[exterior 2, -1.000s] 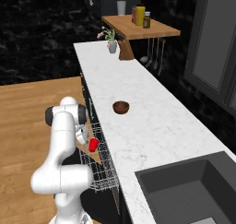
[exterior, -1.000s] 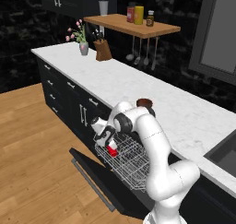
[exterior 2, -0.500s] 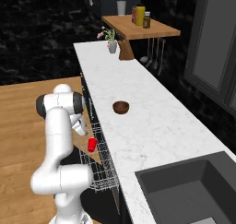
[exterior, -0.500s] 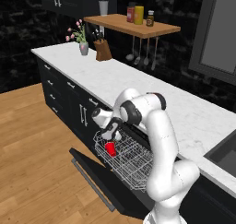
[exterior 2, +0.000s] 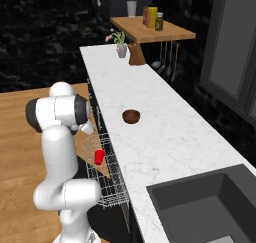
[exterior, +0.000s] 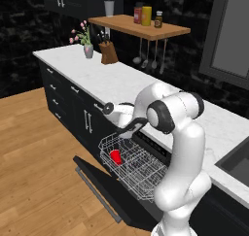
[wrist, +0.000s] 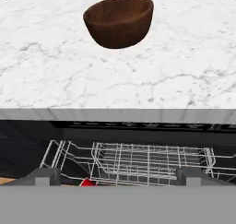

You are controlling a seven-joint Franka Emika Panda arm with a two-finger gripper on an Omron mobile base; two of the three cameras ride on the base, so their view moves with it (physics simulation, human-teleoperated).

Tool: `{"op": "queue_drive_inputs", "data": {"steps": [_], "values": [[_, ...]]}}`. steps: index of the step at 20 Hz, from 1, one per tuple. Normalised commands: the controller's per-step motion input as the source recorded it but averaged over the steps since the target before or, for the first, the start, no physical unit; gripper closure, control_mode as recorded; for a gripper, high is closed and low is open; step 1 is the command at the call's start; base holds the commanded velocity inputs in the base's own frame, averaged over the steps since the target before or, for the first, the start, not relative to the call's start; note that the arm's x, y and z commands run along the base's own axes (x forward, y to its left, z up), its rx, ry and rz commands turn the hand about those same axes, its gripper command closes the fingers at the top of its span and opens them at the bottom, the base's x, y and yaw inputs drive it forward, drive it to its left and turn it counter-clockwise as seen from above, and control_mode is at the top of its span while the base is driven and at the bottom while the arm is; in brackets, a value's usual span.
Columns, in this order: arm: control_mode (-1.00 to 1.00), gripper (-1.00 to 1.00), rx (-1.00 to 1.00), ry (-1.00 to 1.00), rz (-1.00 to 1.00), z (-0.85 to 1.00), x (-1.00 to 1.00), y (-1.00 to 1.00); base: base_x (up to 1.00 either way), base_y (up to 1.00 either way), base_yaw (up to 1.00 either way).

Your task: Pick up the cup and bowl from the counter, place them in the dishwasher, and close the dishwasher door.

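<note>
Cup (exterior: 115, 156), small, red and tapered, lies tipped inside the white wire rack (exterior: 133, 168) of the dishwasher (exterior: 160, 150), near the rack's outer left corner; in the right base view it shows as a red shape among the wires, just below the worktop's front edge. The rack is pulled out over the dishwasher door (exterior: 104, 191), a flat black panel dropped open with a long grey bar handle along its outer edge. Apart from the cup, the rack's wire rows look bare.

The bowl (exterior 2: 131, 116), round, dark brown and wood-like, sits upright on the white marble-veined worktop (exterior 2: 165, 132), a little in from the front edge and above the rack. Nothing can be seen inside it.

The gripper (exterior: 115, 114) hangs in front of the worktop's edge above the rack, its fingers (wrist: 44, 176) spread wide and grasping nothing.
</note>
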Motion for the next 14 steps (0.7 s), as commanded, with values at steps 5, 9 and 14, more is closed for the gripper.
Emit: {"op": "queue_drive_inputs", "data": {"steps": [5, 9, 14], "values": [[-1.0, -1.0, 0.12, -0.13, -0.02, 0.99, -0.44, 0.0, 0.0, 0.0, 0.0], [-1.0, -1.0, 0.19, -0.01, -0.09, 0.64, -0.23, -0.13, 0.0, 0.0, 0.0], [-1.0, -1.0, 0.21, 0.0, -0.06, 0.51, -0.08, -0.32, 0.0, 0.0, 0.0]]}}
